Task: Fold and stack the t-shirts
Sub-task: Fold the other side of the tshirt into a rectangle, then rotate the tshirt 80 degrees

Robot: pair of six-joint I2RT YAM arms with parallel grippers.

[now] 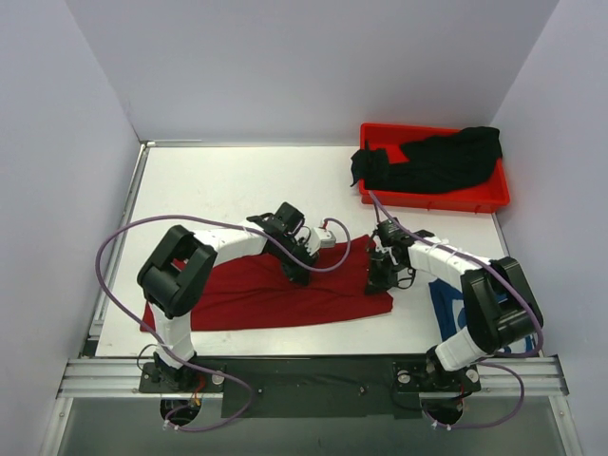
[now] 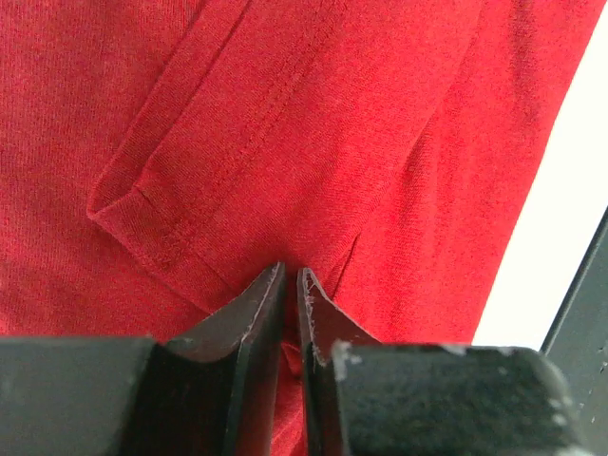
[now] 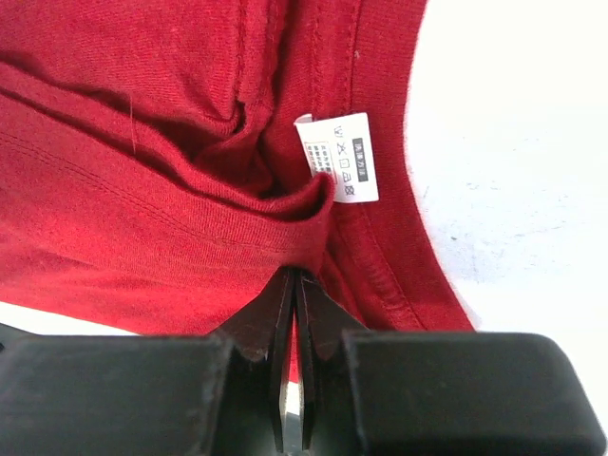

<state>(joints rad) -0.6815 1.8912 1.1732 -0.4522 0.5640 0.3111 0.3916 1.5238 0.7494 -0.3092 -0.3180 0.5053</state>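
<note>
The white table (image 1: 237,185) carries the dark red shirt (image 1: 247,296), spread flat along its near edge in front of both arm bases. At the far right corner you find the red tray (image 1: 432,200) holding the black shirt (image 1: 437,161), which drapes over the tray's left rim. The blue shirt (image 1: 443,306) lies near right, partly under the right arm. The left gripper (image 2: 292,275) is slightly open at the red shirt's middle. The right gripper (image 3: 296,277) is clamped on a fold beside the white care label (image 3: 339,157).
</note>
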